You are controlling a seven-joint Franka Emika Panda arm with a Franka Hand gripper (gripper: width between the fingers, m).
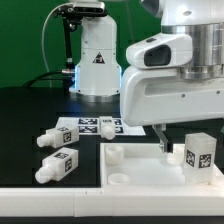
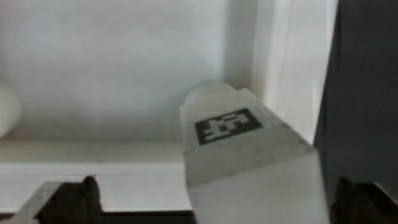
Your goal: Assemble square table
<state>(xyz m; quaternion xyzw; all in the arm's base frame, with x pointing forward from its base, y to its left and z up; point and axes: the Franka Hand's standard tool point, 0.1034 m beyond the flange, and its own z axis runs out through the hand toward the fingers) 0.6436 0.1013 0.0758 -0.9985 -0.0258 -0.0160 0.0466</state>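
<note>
The gripper points straight down and its jaws are wide apart, but not as wide as they can go. It is not holding anything. In the wrist view the two dark fingers stand one on each side of a white leg. There is a clear gap on one side, and the other side is too close to tell. I think the fingers wait there so they can close on the leg again for a turn or lift away. The leg stands up straight by itself, with its black-and-white tag facing the camera. It stands on the square table top, a white tray with a raised rim that lies flat near the front of the black table. In the exterior view the leg is near the tray's three o'clock side. My guess is that it stands over a corner hole, because legs go in there, but the hole itself is hidden. From the gripper, the loose legs are at about nine o'clock in the exterior view. They lie on their sides, well apart from the tray, so I think they wait for their turn. The marker board lies flat at about ten o'clock. Behind it stands the big white robot base.
</note>
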